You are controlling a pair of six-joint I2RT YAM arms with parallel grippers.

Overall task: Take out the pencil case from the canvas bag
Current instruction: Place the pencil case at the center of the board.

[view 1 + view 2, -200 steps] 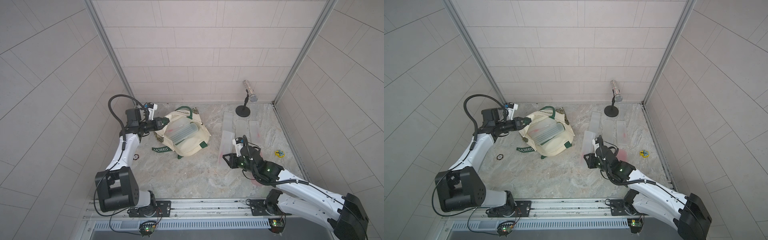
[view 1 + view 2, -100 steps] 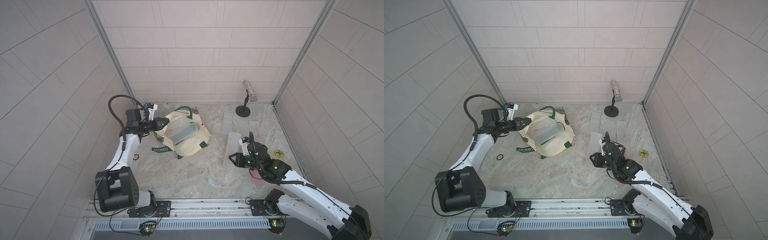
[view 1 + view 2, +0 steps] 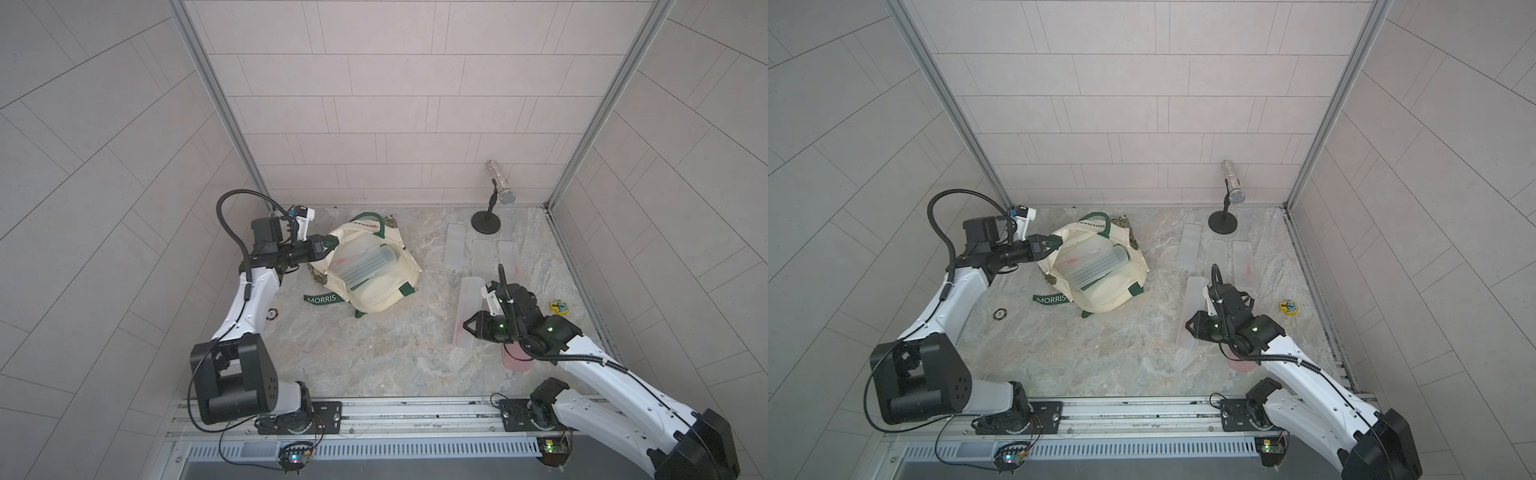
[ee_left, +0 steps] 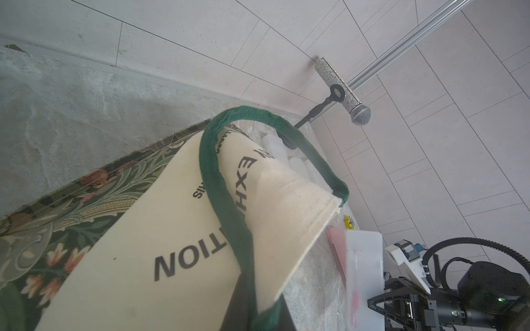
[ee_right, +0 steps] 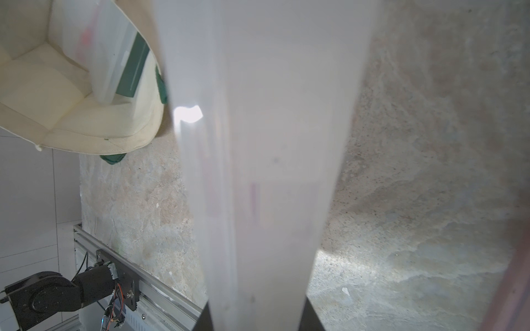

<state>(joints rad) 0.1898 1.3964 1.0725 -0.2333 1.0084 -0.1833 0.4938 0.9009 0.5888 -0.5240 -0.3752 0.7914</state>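
- Pencil case (image 3: 467,309), a frosted translucent one, is fully out of the canvas bag (image 3: 374,291). It is clamped by its near end in the right gripper (image 3: 469,330), whose jaws are pressed against its sides in the right wrist view (image 5: 258,172).
- Over the last second this case has travelled right and nearer, away from the bag, and has dropped from a raised, steeper pose. In both top views it now lies low and lengthwise, near to far, over the table (image 3: 374,357).
- Whether its underside already touches the table cannot be told.
- The left gripper (image 3: 322,249) has not moved. It stays closed on the bag's left rim by a green strap and holds the mouth open towards the camera.
- The bag sits at far left, well apart from the carried case, and a stack of cases (image 3: 361,266) still shows inside its mouth.
- Three cases (image 3: 484,253) lie side by side at far right, and a pink case (image 3: 515,357) lies partly under the right arm.
- As a judgement, this extraction is nearly done: the case only needs setting down and releasing beside the others. Letting go before it rests flat could make it tip or slide.
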